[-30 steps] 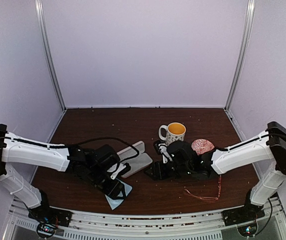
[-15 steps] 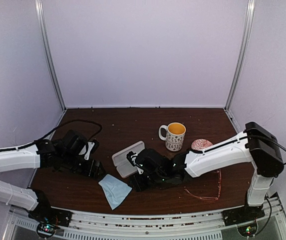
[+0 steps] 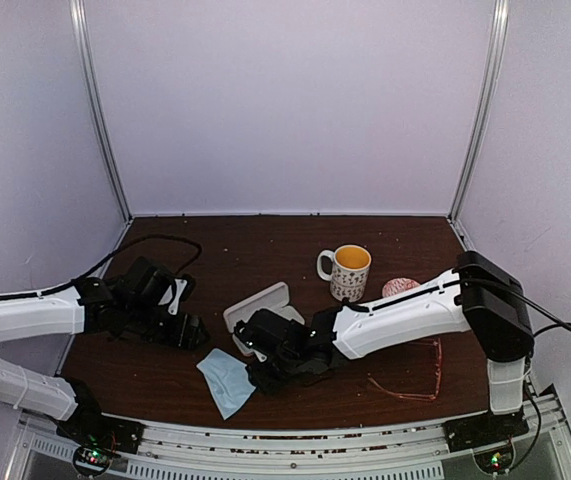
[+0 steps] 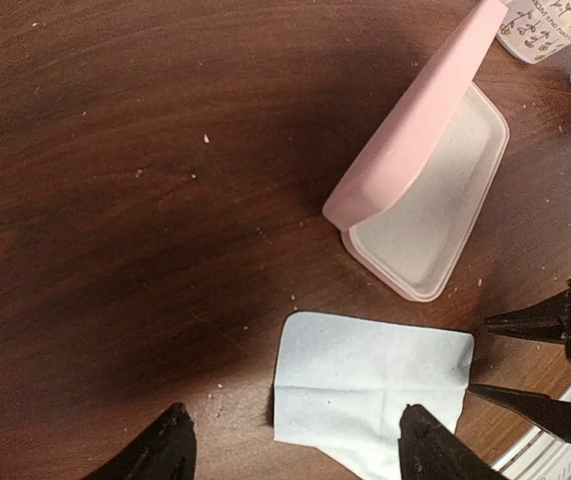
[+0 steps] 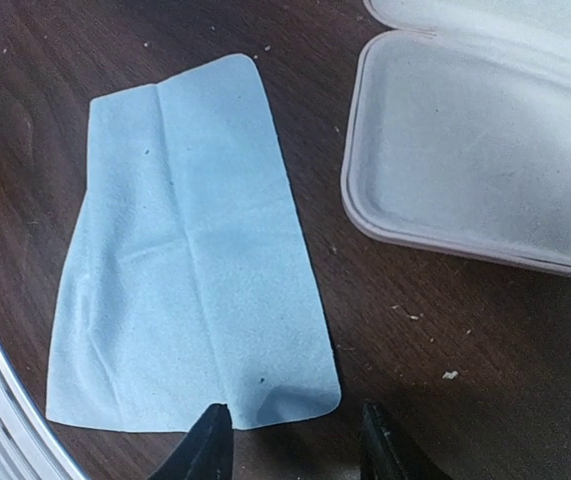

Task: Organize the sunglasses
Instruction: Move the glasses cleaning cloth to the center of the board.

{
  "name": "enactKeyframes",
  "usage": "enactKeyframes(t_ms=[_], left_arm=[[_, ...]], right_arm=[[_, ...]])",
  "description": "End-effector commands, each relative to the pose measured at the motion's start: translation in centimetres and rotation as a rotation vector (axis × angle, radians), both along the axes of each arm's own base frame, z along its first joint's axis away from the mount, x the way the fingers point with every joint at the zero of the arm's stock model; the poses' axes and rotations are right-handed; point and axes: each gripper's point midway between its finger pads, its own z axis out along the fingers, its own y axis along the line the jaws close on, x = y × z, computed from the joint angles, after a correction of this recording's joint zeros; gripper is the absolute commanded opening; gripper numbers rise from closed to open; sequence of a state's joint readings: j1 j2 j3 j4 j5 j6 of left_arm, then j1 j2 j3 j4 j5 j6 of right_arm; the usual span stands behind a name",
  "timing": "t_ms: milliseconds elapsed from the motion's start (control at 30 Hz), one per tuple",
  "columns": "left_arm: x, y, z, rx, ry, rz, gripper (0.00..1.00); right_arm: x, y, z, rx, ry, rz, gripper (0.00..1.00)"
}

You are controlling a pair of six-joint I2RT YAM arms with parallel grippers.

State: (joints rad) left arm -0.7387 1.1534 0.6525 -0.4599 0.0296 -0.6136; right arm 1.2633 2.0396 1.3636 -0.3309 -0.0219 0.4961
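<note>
The sunglasses [image 3: 402,389] lie on the brown table [image 3: 215,250] at its right front. They are well apart from both grippers, on the near side of the right forearm and near that arm's base, and nothing touches them. The right gripper [image 5: 295,440] has its jaws parted to a moderate gap. The near corner of the light blue cloth [image 5: 190,270] lies flat between the two fingertips [image 5: 210,445] and is not pinched. The left gripper [image 4: 295,445] has its jaws spread wide and holds nothing, and in its wrist view the lower edge of the same cloth falls between the tips. The cloth is spread out with faint fold creases. It sits just beside the pink case [image 5: 475,150] without touching it, on the side nearer the arm bases. The case stands open, with its lid tilted up and its pale inner tray empty. From above, the right arm reaches across the table towards the left, so its gripper is over the cloth at the case's near end. The left gripper is to the left of the case. Behind the right arm stands a white patterned mug [image 3: 348,270] with a yellow interior. A small pinkish patterned dish [image 3: 400,287] is just to the right of the mug.
</note>
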Motion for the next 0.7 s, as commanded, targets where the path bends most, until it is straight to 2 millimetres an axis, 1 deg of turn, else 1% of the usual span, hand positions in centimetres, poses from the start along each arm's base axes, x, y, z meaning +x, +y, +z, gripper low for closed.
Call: enactKeyframes(t_ms=[0, 167, 433, 667], left_arm=[[1.1, -0.9, 0.9, -0.028, -0.050, -0.018, 0.72], [1.1, -1.2, 0.5, -0.021, -0.036, -0.030, 0.72], [1.3, -1.1, 0.0, 0.003, -0.030, -0.030, 0.72], [1.5, -1.3, -0.3, 0.009, -0.028, -0.035, 0.72]], right_arm=[[0.2, -0.5, -0.4, -0.062, -0.028, 0.001, 0.42], [0.3, -0.3, -0.9, -0.086, -0.031, 0.012, 0.40], [0.2, 0.0, -1.1, -0.088, -0.026, 0.028, 0.37], [0.2, -0.2, -2.0, -0.133, -0.043, 0.040, 0.33]])
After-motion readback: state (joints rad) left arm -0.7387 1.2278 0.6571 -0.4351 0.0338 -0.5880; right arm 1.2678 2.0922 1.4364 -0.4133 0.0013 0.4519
